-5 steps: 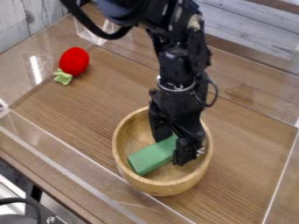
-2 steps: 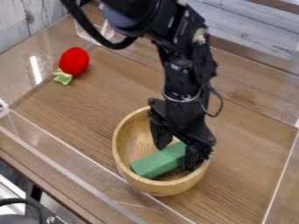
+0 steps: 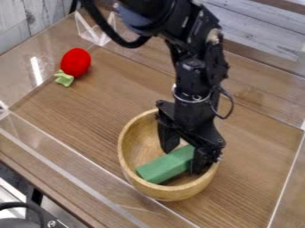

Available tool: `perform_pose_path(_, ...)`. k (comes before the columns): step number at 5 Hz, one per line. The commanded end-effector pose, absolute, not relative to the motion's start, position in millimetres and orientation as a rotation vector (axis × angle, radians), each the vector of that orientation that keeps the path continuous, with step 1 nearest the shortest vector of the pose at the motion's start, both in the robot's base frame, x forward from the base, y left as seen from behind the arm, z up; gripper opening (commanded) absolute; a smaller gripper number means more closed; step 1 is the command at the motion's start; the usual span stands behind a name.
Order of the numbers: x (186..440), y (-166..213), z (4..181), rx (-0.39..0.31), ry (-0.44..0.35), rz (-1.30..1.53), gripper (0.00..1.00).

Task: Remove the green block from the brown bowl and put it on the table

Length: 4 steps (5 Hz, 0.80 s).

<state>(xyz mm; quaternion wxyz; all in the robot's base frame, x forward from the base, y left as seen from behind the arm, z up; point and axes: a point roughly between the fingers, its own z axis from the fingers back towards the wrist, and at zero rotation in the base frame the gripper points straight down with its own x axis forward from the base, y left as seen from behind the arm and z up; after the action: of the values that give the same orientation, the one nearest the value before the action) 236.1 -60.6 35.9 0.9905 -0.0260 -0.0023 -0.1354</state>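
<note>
Arm reaches down from twelve o'clock into the brown bowl (image 3: 168, 166), which sits on the wooden table (image 3: 84, 120) toward five o'clock of the view. The pincer (image 3: 190, 153) points straight down with its jaws spread wide, one finger on each side of the green block (image 3: 167, 165). Likely reason: straddling the block's narrow width gives the best chance of a firm pinch once the jaws close. No squeeze yet — the block lies flat on the bowl's floor, long axis running roughly eight to two o'clock, its far end tucked between the fingers.

The block is inside the bowl, low and near the middle; it is not lifted. Whether the fingertips touch the bowl's floor cannot be told.

A red ball (image 3: 77, 61) and a small green scrap (image 3: 63, 79) lie together at ten o'clock, out of the way. Open table at three o'clock and nine o'clock of the bowl looks free for setting the block down.

Against the frame a second back — the bowl has slid a touch toward three o'clock, the block has swung to a flatter angle, and the pincer has come lower and rolled slightly to line up with it. Jaws were equally spread then.
</note>
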Motion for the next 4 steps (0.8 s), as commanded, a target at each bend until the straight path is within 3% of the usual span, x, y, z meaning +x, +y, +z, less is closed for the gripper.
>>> perform_pose_path(1, 247.0, -59.0, 45.5, -0.056, -0.044, -0.236, 1.00)
perform_pose_path(2, 249.2, -52.3, 45.8, -0.056, -0.041, -0.188, 1.00)
perform_pose_path(3, 253.4, -47.7, 39.1, -0.057, -0.040, -0.195, 0.00)
perform_pose_path(4, 252.1, -46.0, 52.0, -0.060, -0.045, -0.197, 0.00)
